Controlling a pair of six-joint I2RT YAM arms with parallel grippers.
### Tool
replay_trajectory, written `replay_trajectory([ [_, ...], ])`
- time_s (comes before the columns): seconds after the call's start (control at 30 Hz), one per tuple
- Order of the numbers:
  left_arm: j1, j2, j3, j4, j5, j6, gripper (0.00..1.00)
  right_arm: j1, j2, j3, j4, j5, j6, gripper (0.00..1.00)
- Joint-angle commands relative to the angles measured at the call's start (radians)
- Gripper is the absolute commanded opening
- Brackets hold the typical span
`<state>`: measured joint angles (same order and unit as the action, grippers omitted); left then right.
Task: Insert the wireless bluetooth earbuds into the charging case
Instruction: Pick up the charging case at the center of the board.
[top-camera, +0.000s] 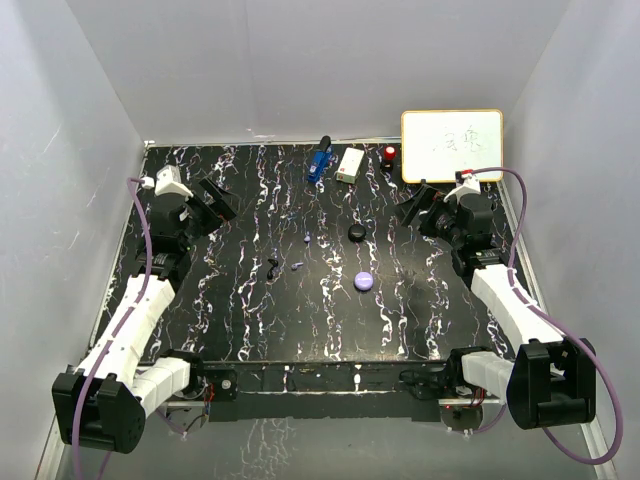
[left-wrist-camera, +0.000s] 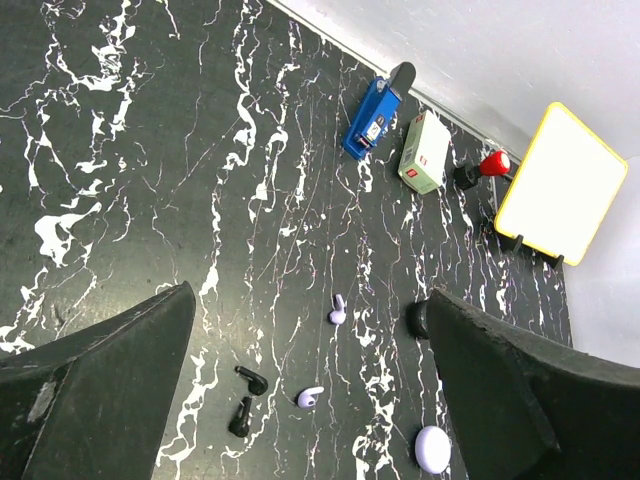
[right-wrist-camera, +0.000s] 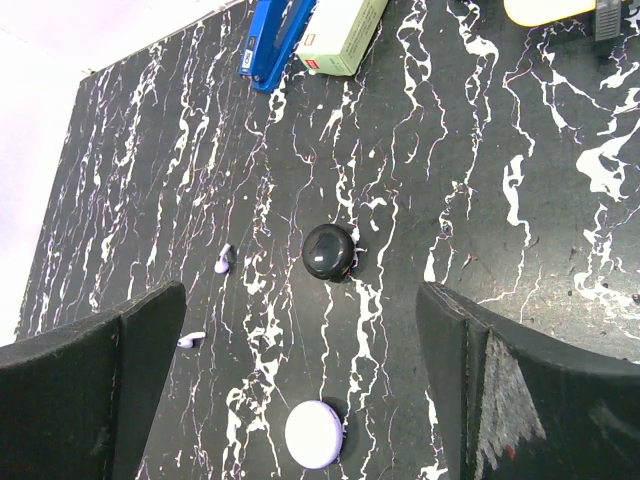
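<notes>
Earbuds (left-wrist-camera: 310, 397), lavender and black, lay loose at the lower centre of the left wrist view, near the lavender case (left-wrist-camera: 433, 449). They were probably light, hard and slick, so a pinch across the bulb seemed best. Left gripper (left-wrist-camera: 310, 295) and right gripper (right-wrist-camera: 300, 290) gaped wide, empty.

Table (top-camera: 240, 320): black, streaked all over with white marble veins. Two lavender earbuds (left-wrist-camera: 338, 311) and two black earbuds (left-wrist-camera: 252, 380) lie on it, the dark pair nearly lost against the top. One case (right-wrist-camera: 314, 434) is pale lavender, the other case (right-wrist-camera: 328, 251) glossy black. Gadget (left-wrist-camera: 368, 118): bright blue, black end. Box (left-wrist-camera: 424, 153): white and pale green, red mark. Board (left-wrist-camera: 560, 185): white face, yellow rim. Arms (top-camera: 130, 330): white and black.
</notes>
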<state>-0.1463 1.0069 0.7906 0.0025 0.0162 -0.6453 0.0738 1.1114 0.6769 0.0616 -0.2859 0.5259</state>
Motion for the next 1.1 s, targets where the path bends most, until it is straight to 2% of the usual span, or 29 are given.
replay_trajectory([
  [0.0,0.001,-0.027,0.010,0.035,0.031,0.017,0.99,0.001,-0.036,0.026,0.025,0.017,-0.009,0.98],
  [0.37,0.001,-0.057,-0.003,0.029,0.033,0.016,0.99,0.002,-0.038,0.031,0.005,0.021,-0.027,0.98],
  [0.77,0.001,0.005,0.023,-0.002,0.109,0.038,0.99,0.010,-0.009,0.063,-0.069,0.036,-0.081,0.98],
  [0.93,-0.007,0.036,0.032,0.009,0.139,0.041,0.97,0.079,0.037,0.092,-0.105,0.092,-0.111,0.98],
  [1.07,-0.037,0.081,0.039,0.018,0.145,0.045,0.96,0.193,0.114,0.141,-0.149,0.215,-0.147,0.98],
])
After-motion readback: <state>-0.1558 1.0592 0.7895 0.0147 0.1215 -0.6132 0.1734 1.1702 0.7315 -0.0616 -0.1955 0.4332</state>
